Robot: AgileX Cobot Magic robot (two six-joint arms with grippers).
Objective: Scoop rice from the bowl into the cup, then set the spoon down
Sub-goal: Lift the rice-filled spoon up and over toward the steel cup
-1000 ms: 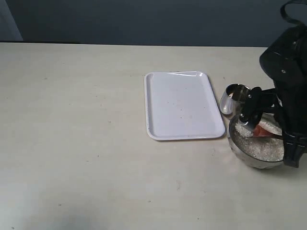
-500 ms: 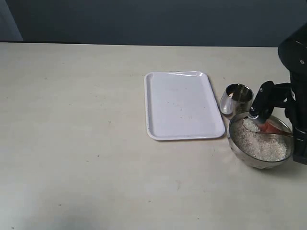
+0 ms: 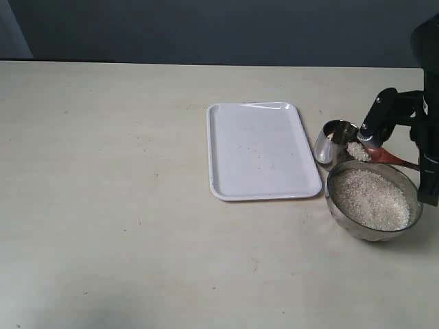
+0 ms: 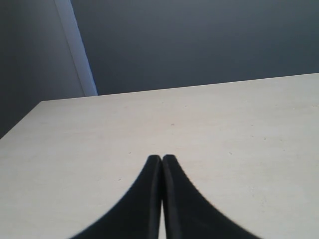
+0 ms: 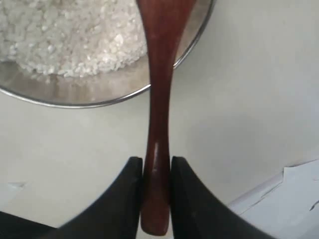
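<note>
Right gripper (image 5: 156, 165) clamped on spoon (image 5: 158, 114) handle over bowl (image 5: 99, 102) rim, scoop end cut off in wrist view, left gripper (image 4: 161, 160) jaws together

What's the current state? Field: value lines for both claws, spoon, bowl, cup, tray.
left claw: shut, empty, over the table
right claw: shut on the spoon's handle end
spoon: heaped with rice, at the bowl's far rim, beside the cup
bowl: right of the tray, holds a bed of rice
cup: between tray and bowl; contents cannot tell
tray: white, mid-table
</note>
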